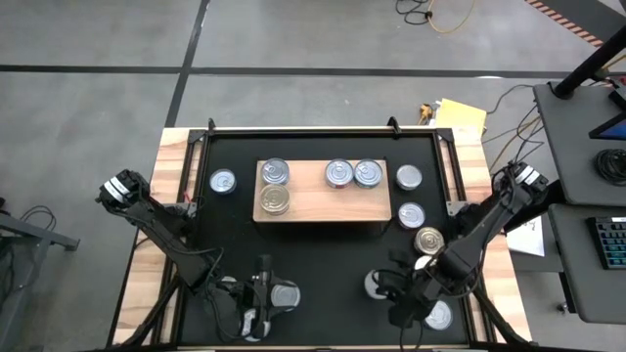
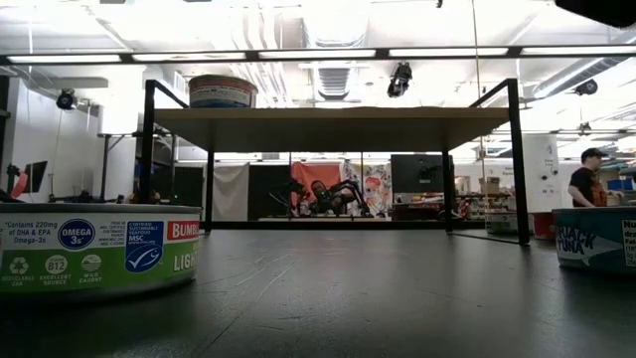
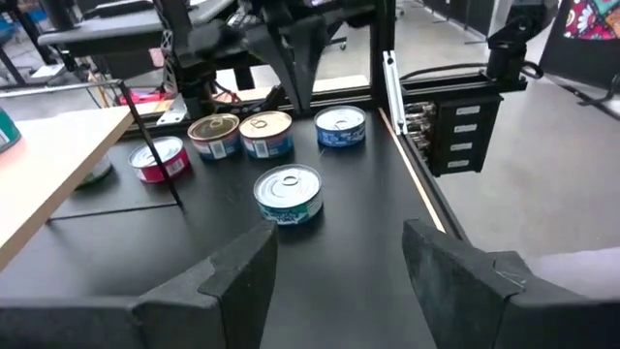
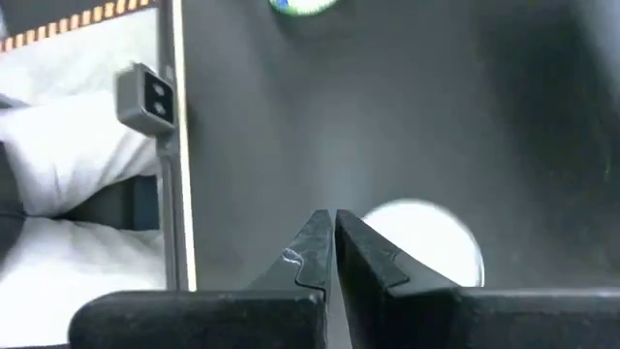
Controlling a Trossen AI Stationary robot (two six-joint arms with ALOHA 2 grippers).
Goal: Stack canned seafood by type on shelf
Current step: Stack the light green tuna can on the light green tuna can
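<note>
- Sitting on the shelf [image 1: 323,200] are four tins: two at its left end [image 1: 276,173], two near the right [image 1: 339,173].
- More tins wait on the black mat [image 1: 323,264]: one left of the shelf [image 1: 222,181], three in a row on the right [image 1: 409,177].
- At the near edge of the mat, the left gripper [image 3: 334,281] has its jaws partly open and holds nothing. A teal tin [image 3: 288,193] lies just ahead of it.
- To grab well, it should come down straight, one finger on each side, then squeeze softly.
- Low over the mat near the right corner, the right gripper [image 4: 334,242] has its jaws shut tight and empty, with a tin [image 4: 426,237] just beside it.
</note>
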